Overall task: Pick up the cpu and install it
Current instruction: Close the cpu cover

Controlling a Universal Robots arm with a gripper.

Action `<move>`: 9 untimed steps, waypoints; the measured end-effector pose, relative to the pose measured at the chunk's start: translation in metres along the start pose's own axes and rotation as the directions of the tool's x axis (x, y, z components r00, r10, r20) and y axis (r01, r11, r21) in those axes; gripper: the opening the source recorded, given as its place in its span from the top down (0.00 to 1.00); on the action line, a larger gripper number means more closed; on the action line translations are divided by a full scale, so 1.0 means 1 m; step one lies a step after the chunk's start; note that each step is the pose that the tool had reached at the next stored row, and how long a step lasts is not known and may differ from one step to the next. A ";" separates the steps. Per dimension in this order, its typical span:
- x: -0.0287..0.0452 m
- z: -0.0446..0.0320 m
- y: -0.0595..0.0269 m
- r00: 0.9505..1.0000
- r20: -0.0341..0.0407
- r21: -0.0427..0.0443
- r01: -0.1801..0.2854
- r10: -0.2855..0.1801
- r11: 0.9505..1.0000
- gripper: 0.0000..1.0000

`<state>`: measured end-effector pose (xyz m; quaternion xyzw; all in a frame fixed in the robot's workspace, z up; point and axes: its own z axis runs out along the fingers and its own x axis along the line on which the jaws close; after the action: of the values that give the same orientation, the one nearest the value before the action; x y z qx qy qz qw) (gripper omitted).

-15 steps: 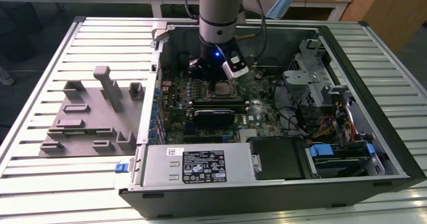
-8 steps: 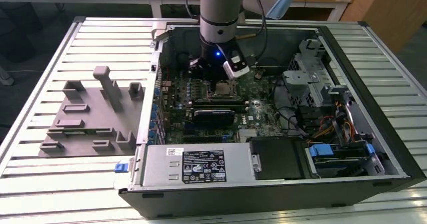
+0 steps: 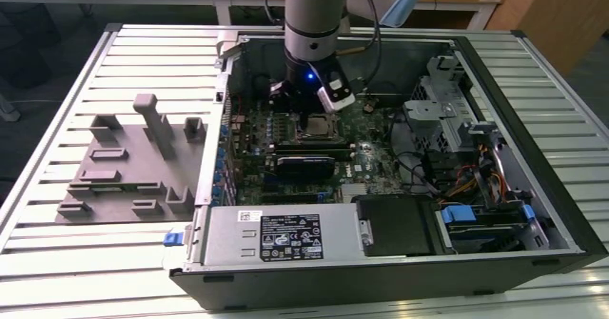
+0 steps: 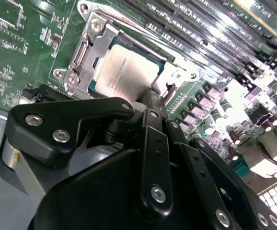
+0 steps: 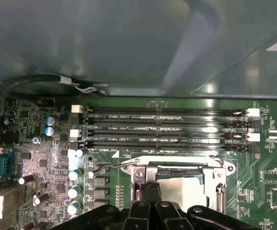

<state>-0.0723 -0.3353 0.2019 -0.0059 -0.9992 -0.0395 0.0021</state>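
The cpu (image 3: 319,126), a flat square chip with a silvery top, lies in its socket on the green motherboard (image 3: 366,137) inside the open computer case. In both wrist views the cpu (image 4: 126,72) (image 5: 182,189) sits flat within the metal socket frame (image 4: 88,43) (image 5: 177,165). My gripper (image 3: 311,110) hangs from the arm just above the socket. Its black fingers are shut together with nothing between them, and the tip (image 4: 151,99) (image 5: 148,186) stands at the edge of the chip, close over the frame.
Memory slots (image 5: 167,129) run beside the socket, and a thin wire lever (image 5: 105,166) lies along the frame. A black block (image 3: 304,165), the power supply (image 3: 276,237), drive cages (image 3: 447,112) and cables crowd the case. Grey tray blocks (image 3: 133,162) stand on the table at the exterior view's left.
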 end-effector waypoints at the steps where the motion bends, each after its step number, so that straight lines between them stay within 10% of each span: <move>1: 0.0004 0.0001 0.0000 1.000 0.000 0.000 0.000 0.000 1.000 0.89; 9: 0.0021 0.0024 -0.0002 1.000 0.000 0.000 0.000 0.000 1.000 0.89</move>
<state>-0.0744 -0.3353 0.1995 -0.0059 -0.9992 -0.0398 0.0021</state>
